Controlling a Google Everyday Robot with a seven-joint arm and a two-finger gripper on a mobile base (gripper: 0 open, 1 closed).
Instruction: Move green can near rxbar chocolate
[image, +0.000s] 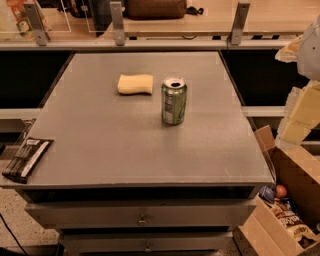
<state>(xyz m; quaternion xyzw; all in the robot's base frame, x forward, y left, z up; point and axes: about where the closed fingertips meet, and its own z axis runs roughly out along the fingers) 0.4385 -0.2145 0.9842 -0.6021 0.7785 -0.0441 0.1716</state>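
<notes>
– So what's closest to the camera on that bench?

– Right under the near edge you've got the drawers (142, 212). Off the near right corner, lower than the top, there's a cardboard box (300, 172) with snack packets inside. On the bench (100, 150) itself, the rxbar chocolate (26, 159) lies flat at the near left corner. It's a black wrapper with white stripes, angled along the left edge.

– And the can?

– The green can (174, 102) stands upright about mid-bench, a bit toward the far right, well apart from the bar. It has green sides with pale markings and a silver top with the mouth popped. A yellow sponge (135, 84) lies near it on the far-left side, not touching. So the sponge isn't between can and bar.

– Where's the robot?

– The gripper (295, 50) hangs out past the far right corner, on the pale arm (300, 112) that runs beside the right edge, well away from the can. It's spread wide open. Beyond the far edge there's a rail with metal posts (117, 22) and a brown bag (155, 7) on the counter behind it.
</notes>
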